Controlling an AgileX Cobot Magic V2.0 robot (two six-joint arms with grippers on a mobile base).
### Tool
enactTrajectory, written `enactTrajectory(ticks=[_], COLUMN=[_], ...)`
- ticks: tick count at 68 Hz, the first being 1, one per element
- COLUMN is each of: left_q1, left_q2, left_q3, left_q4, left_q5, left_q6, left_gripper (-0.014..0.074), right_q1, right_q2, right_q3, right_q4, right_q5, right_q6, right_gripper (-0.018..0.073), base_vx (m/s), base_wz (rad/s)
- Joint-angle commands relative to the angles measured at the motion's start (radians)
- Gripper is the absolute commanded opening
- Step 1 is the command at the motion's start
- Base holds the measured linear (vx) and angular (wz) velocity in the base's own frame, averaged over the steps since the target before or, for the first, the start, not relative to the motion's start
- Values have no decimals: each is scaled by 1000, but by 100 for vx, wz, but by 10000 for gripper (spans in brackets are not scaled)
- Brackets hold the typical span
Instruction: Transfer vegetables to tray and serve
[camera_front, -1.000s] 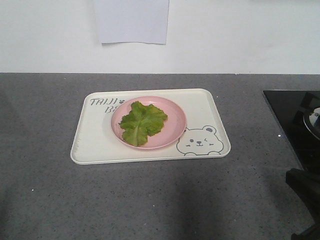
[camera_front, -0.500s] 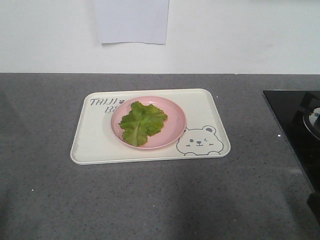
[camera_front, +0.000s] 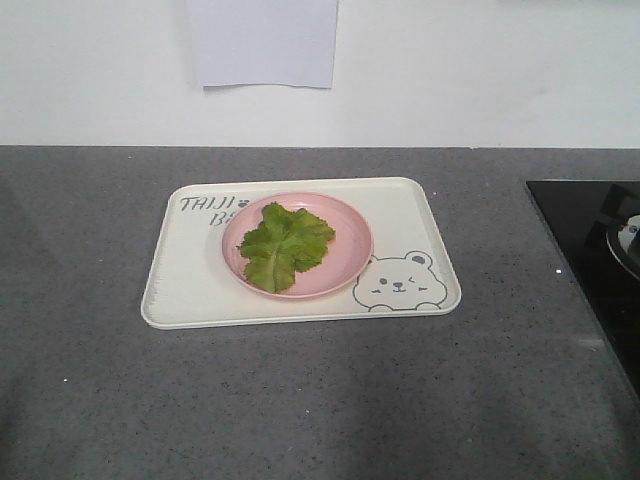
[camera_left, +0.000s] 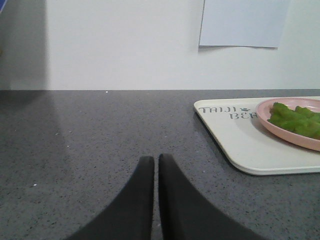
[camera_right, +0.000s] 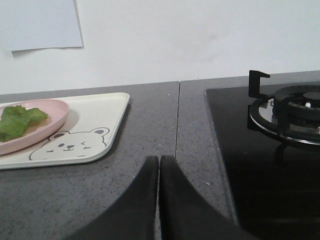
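Observation:
A bright green lettuce leaf (camera_front: 283, 245) lies on a round pink plate (camera_front: 350, 255), which stands on the cream bear tray (camera_front: 190, 285) in the middle of the grey counter. Neither gripper shows in the front view. In the left wrist view my left gripper (camera_left: 156, 159) is shut and empty, low over the counter to the left of the tray (camera_left: 240, 140), with the lettuce (camera_left: 295, 119) off to its right. In the right wrist view my right gripper (camera_right: 159, 159) is shut and empty, between the tray (camera_right: 95, 122) and the hob; the lettuce (camera_right: 17, 120) lies far left.
A black gas hob (camera_front: 590, 240) with a burner and pan support (camera_right: 290, 112) fills the counter's right side. A white wall with a taped sheet of paper (camera_front: 262, 42) backs the counter. A seam in the counter (camera_right: 178, 120) runs just left of the hob.
The dark arm part seen at the lower right of the front view a second ago has withdrawn out of the frame. Tray, plate and lettuce have not moved.

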Motion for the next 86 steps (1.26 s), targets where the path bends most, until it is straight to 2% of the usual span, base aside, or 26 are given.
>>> enactTrajectory(ticks=[1, 9, 86], left_q1=[1, 1, 1], left_q2=[-14, -14, -14], left_q3=[22, 22, 22], left_q4=[-1, -1, -1], left_q5=[-72, -72, -72], left_q6=[-2, -2, -2], left_gripper=[-6, -6, -6], right_q1=[-7, -7, -7], right_q2=[-7, -7, -7], right_q3=[17, 17, 17], right_q4=[-13, -6, -6], right_q5=[-113, -146, -145], right_q6=[-8, -8, -8], right_gripper=[-3, -3, -3], base_vx=[0, 0, 0], base_wz=[0, 0, 0])
